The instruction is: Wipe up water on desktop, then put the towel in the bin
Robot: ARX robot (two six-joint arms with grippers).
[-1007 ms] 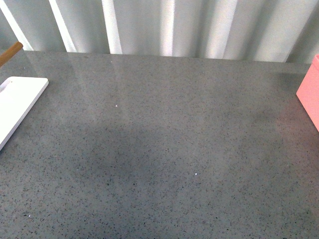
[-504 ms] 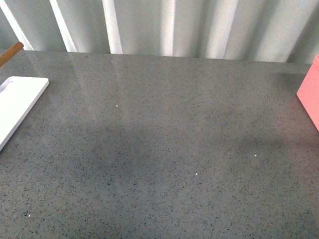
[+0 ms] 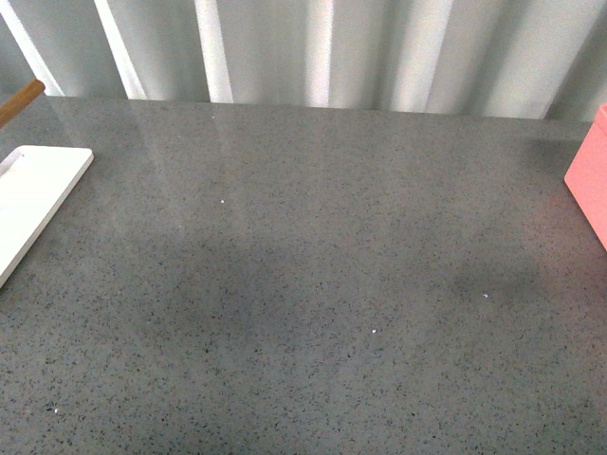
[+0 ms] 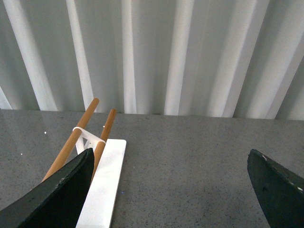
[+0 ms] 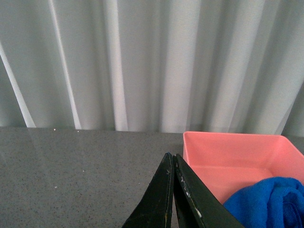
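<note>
The grey speckled desktop [image 3: 313, 265] fills the front view; neither arm shows there. The blue towel [image 5: 270, 202] lies bunched inside the pink bin [image 5: 228, 152] in the right wrist view. The bin's edge also shows at the right of the front view [image 3: 590, 180]. My right gripper [image 5: 172, 159] is shut with nothing between its black fingers, raised beside the bin's near corner. My left gripper [image 4: 171, 166] is open and empty, its fingers [image 4: 66, 190] spread wide above the desktop [image 4: 180, 161].
A white flat board [image 3: 28, 199] lies at the left of the desktop, also in the left wrist view [image 4: 102, 185], with a white rack of two wooden rods [image 4: 73, 137] by it. A pale corrugated wall [image 3: 313, 47] runs behind the desktop.
The front view shifts very slightly. A faint shadow on the right part of the desktop has drifted. Nothing on the desktop has moved.
</note>
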